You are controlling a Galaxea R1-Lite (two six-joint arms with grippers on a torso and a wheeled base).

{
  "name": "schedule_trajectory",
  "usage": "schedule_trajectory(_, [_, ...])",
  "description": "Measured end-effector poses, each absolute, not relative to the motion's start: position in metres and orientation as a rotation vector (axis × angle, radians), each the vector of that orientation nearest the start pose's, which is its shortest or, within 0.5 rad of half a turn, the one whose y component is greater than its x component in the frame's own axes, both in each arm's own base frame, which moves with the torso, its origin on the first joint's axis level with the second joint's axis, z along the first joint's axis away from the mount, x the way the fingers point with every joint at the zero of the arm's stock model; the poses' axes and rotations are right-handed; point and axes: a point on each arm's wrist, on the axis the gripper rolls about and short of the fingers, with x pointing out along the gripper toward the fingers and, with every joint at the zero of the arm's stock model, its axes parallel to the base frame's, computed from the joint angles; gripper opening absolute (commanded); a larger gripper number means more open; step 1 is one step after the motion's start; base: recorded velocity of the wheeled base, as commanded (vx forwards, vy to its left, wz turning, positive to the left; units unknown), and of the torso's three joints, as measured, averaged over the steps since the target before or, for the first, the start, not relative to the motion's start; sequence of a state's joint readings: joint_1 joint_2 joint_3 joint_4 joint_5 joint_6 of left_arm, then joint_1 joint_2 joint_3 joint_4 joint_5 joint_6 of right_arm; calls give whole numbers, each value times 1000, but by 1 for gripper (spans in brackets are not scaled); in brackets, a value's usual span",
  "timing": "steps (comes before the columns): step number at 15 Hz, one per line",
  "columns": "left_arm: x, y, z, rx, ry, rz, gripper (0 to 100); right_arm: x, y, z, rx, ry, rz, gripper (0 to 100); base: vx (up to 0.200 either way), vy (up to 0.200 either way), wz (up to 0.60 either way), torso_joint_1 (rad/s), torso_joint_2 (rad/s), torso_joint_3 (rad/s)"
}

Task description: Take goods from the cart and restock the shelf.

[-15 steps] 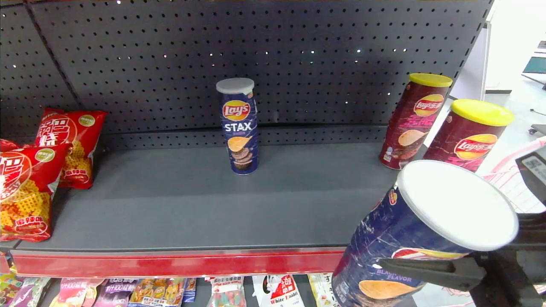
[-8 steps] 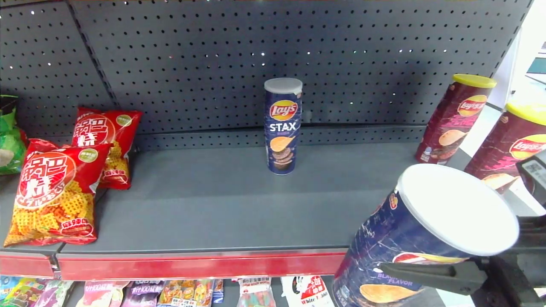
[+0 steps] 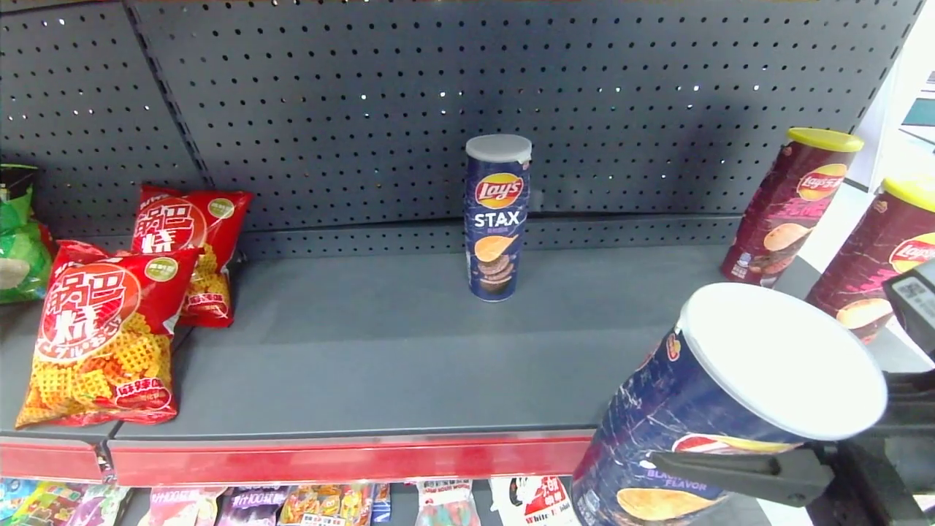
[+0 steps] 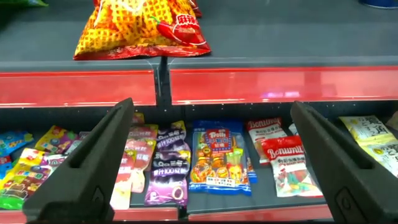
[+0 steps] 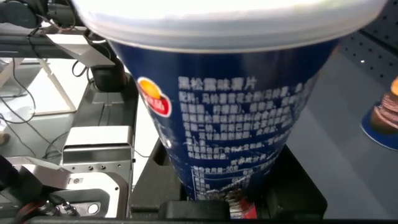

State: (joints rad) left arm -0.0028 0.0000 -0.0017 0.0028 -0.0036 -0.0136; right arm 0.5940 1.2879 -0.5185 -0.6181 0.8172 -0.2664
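Observation:
My right gripper (image 3: 774, 471) is shut on a dark blue chip can with a white lid (image 3: 701, 416), held tilted in front of the shelf's red front edge (image 3: 343, 459) at the lower right. The same blue can (image 5: 230, 118) looms close in the right wrist view. A matching blue can (image 3: 497, 219) stands upright at the back middle of the grey shelf (image 3: 380, 351). My left gripper (image 4: 211, 168) is open, with nothing between its fingers, level with the candy bags on the lower shelf (image 4: 217, 155).
Two maroon cans with yellow lids (image 3: 792, 204) (image 3: 876, 256) stand at the shelf's right end. Red snack bags (image 3: 102, 336) (image 3: 190, 248) lie at the left, with a green bag (image 3: 18, 241) beyond. The grey shelf between the bags and the cans is bare apart from the standing blue can.
The head view has swung left, so the shelf's contents sit further right in the picture. The right gripper still holds the blue can in the same spot in view.

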Motion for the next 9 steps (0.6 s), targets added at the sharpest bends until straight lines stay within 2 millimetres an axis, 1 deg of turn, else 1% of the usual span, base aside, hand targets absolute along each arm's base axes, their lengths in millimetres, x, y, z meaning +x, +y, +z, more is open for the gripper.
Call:
schedule_trajectory(6, [-23, 0, 76, -11, 2, -6, 100, 147, 119, 205, -201, -18, 1420, 0, 0, 0, 0, 0, 0, 0])
schedule_trajectory(9, [-23, 0, 76, -12, 2, -6, 100, 147, 119, 203, -200, -8, 1421, 0, 200, 0, 0, -2, 1, 1])
